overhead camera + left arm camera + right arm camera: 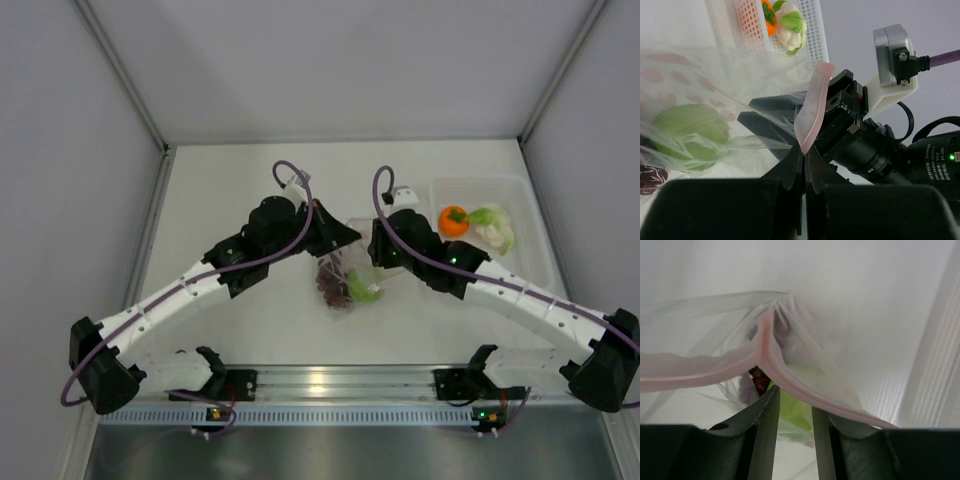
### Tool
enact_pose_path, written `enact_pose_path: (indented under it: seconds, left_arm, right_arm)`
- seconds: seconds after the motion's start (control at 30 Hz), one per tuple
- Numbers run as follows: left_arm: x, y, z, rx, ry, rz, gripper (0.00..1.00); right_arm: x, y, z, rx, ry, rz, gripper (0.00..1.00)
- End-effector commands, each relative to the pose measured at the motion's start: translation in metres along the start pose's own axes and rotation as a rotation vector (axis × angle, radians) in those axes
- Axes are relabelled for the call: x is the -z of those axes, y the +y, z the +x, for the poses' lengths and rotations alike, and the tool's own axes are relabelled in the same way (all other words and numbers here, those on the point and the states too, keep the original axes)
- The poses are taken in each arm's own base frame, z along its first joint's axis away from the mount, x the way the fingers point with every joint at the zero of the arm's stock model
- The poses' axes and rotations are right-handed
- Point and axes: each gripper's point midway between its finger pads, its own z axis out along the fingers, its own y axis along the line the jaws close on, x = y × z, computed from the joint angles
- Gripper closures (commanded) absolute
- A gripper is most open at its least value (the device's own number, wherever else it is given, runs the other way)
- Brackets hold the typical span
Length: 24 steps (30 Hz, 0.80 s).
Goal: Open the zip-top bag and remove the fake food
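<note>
Location of task item: the small, clear, crinkly plastic zip-top bag (349, 262) sits at the middle of the white table (240, 320), with its mouth end raised off the surface.
Bag closure: the pink-red zip strip (812, 107) along the mouth edge stands up as a bent ribbon. In the right wrist view its two sides are parted into a peaked fold.
State of left gripper (804, 152): the jaws are pressed fully together and pinch the lower end of the zip strip between their tips. This claw meets the bag from the left side.
State of right gripper (794, 402): the fingers stand part-way apart with a plain gap between them. The zip strip crosses just above the tips. Whether either finger has hold of the film cannot be told.
Food inside bag: a pale green leafy vegetable shows through the film. A dark purple-red grape bunch (328, 282) lies just beside it, on its left in the top view.
Food outside bag: a small orange fruit (453, 221) with a green top and a white and pale green leafy vegetable (493, 229) lie close side by side.
Container: those two pieces rest in a pale rectangular plastic tray (530, 195) at the right of the table, beyond the right gripper and apart from the bag.
</note>
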Motion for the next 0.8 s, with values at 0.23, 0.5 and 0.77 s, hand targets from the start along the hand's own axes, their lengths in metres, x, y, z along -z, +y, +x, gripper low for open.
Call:
enact_pose_path:
  seconds: [0.23, 0.5, 0.77]
  left_arm:
    - [0.017, -0.005, 0.016, 0.022, -0.084, 0.04, 1.0]
    - [0.028, 0.0, 0.03, 0.053, -0.067, 0.062, 1.0]
    - [0.032, 0.026, 0.035, 0.058, -0.096, 0.01, 1.0]
  right_arm:
    - [-0.021, 0.044, 0.031, -0.113, -0.056, -0.074, 0.66]
    - [-0.042, 0.006, 0.052, -0.072, -0.076, 0.136, 0.65]
    - [-0.041, 0.028, 0.096, -0.009, 0.091, 0.006, 0.53]
